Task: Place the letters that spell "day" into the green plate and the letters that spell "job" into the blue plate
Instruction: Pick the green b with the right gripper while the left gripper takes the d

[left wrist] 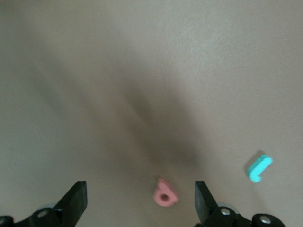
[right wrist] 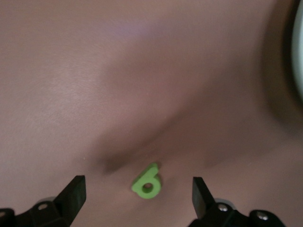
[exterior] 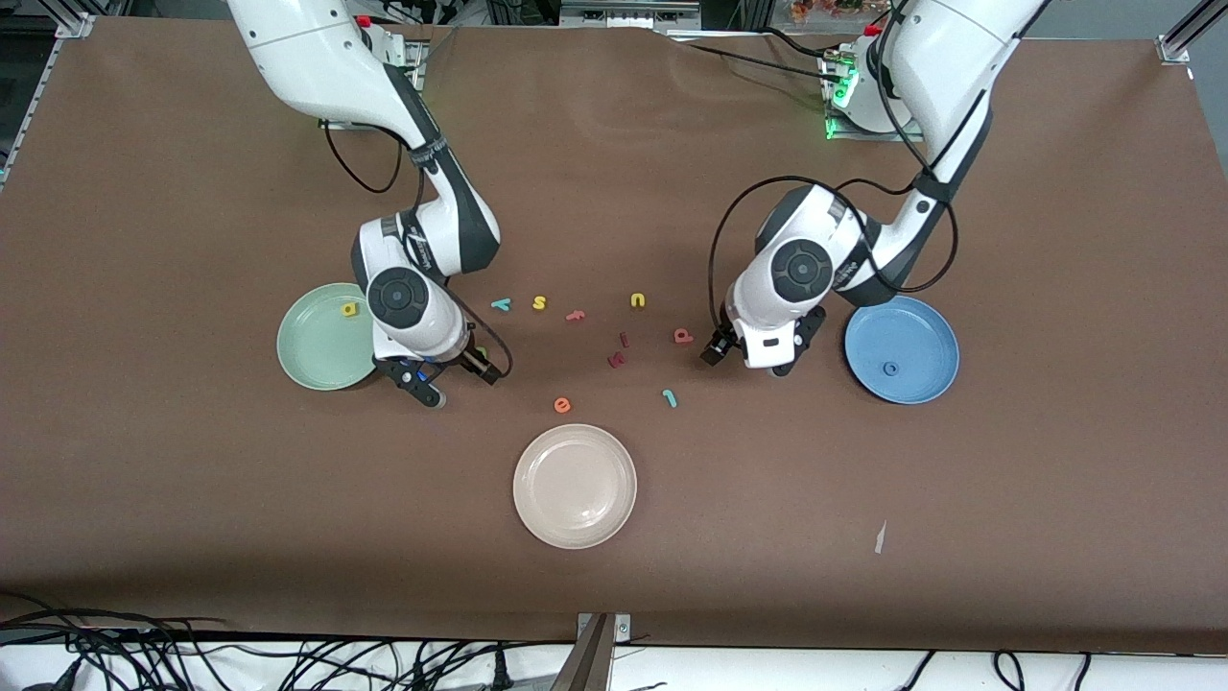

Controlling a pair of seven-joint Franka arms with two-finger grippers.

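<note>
Right wrist view: open right tool above green letter.

Three plates are showing: a green plate, a blue plate and a cream plate. Twelve foam letters are lying about: three yellow letters, two teal letters, two dark red letters, two pink letters, one orange letter, one green letter, and one blue ring, which is looking faint and is probably a letter.

Bare cloth around salmon-pink looped letter; teal hooked "j" nearby.
</note>
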